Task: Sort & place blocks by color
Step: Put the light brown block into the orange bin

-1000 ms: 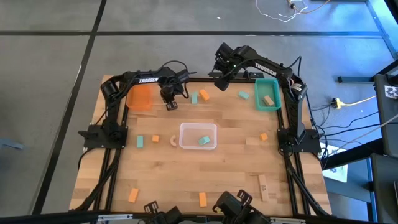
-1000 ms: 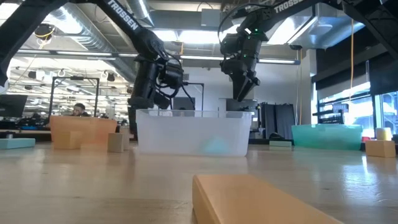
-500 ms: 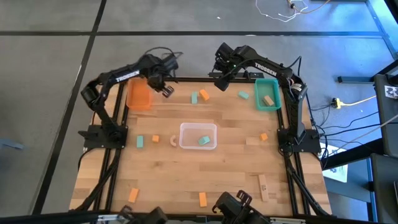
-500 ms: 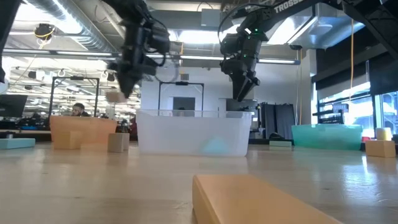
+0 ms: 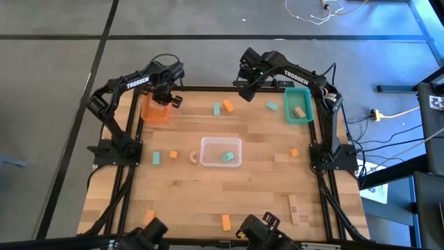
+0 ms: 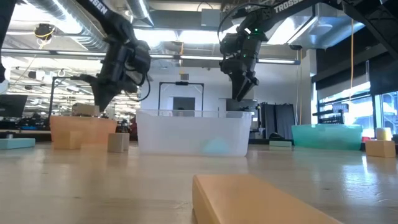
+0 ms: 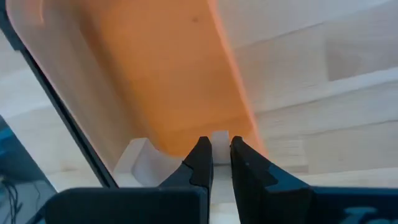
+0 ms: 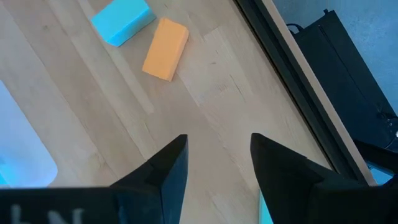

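Note:
My left gripper (image 5: 172, 101) hangs over the right rim of the orange tray (image 5: 155, 110), shut on a small tan block (image 6: 83, 110). My right gripper (image 5: 244, 89) waits open above the table's far edge, holding nothing. Below it lie a mint block (image 8: 121, 22) and an orange block (image 8: 165, 48), flat on the wood. A third mint block (image 5: 227, 157) lies in the clear tray (image 5: 220, 142), and a tan block (image 5: 299, 111) lies in the teal tray (image 5: 298, 96). Other orange, mint and tan blocks are scattered on the table. My left gripper pinches the tan block between its two fingertips; a pale end of it (image 7: 220, 138) shows in the gap. The fingers come from above, pointing down. The block is lifted clear and hangs over the orange tray's rim (image 7: 239, 118).
Loose blocks lie flat on the wood: mint (image 5: 156, 158), orange (image 5: 173, 155) and tan (image 5: 192, 157) left of the clear tray, orange (image 5: 294, 153) to its right, and orange (image 5: 148, 217), orange (image 5: 225, 222) and tan (image 5: 294, 208) near the front edge.
My left gripper has risen and swung toward the table's far left corner, from the wood beside the orange tray to above the tray's rim. It has rolled about its own axis. The tan block has travelled with it, lifted clear of the table.

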`<state>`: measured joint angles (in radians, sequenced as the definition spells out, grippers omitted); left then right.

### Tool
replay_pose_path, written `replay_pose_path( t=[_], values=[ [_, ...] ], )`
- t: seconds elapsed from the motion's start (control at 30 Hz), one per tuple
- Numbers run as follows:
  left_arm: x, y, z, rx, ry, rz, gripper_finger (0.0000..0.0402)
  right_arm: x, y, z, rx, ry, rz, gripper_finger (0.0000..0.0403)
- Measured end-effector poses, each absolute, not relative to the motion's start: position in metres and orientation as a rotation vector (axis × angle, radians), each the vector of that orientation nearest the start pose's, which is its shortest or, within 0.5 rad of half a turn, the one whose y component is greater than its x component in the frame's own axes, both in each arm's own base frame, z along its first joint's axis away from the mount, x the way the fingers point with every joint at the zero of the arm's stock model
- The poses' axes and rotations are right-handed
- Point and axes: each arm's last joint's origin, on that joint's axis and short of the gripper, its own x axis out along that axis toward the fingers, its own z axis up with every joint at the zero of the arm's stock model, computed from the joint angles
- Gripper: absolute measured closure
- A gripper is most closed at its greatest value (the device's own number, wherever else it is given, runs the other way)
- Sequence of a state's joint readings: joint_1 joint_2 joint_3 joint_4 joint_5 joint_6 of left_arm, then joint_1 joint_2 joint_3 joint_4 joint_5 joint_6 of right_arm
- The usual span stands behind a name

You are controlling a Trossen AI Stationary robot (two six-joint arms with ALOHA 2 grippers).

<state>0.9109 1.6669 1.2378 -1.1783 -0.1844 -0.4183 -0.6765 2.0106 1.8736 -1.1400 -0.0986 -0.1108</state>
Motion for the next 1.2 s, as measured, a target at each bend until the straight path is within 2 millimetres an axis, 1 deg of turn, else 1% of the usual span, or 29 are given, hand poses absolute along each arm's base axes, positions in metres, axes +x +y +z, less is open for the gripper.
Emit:
replay_pose_path(
  t=[0.07,0.17,0.33,0.57,0.67,0.83,0.93,1.1,1.2],
  values=[
    [0.169,0.233,0.218,-0.911,1.397,1.185,0.0375,0.322,-0.255,0.276,0.393,1.218,-0.427,0.0228],
    [0.166,0.232,0.212,-0.956,1.396,1.161,0.0360,0.322,-0.255,0.276,0.393,1.218,-0.427,0.0228],
    [0.163,0.232,0.205,-0.962,1.396,1.165,0.0344,0.323,-0.256,0.276,0.391,1.213,-0.428,0.0228],
    [0.162,0.230,0.193,-0.950,1.383,1.171,0.0345,0.323,-0.256,0.276,0.391,1.212,-0.428,0.0228],
    [0.162,0.231,0.193,-0.945,1.374,1.171,0.0343,0.323,-0.256,0.276,0.391,1.212,-0.429,0.0228],
    [0.162,0.231,0.193,-0.949,1.373,1.169,0.0360,0.323,-0.256,0.276,0.391,1.212,-0.429,0.0228],
    [0.161,0.232,0.193,-0.901,1.389,1.199,0.0361,0.323,-0.256,0.276,0.392,1.212,-0.429,0.0228],
    [0.162,0.235,0.193,-0.787,1.416,1.156,0.0343,0.323,-0.256,0.276,0.392,1.212,-0.429,0.0228],
    [0.163,0.237,0.193,-0.759,1.397,1.160,0.0333,0.323,-0.256,0.276,0.392,1.212,-0.429,0.0228]
  ],
)
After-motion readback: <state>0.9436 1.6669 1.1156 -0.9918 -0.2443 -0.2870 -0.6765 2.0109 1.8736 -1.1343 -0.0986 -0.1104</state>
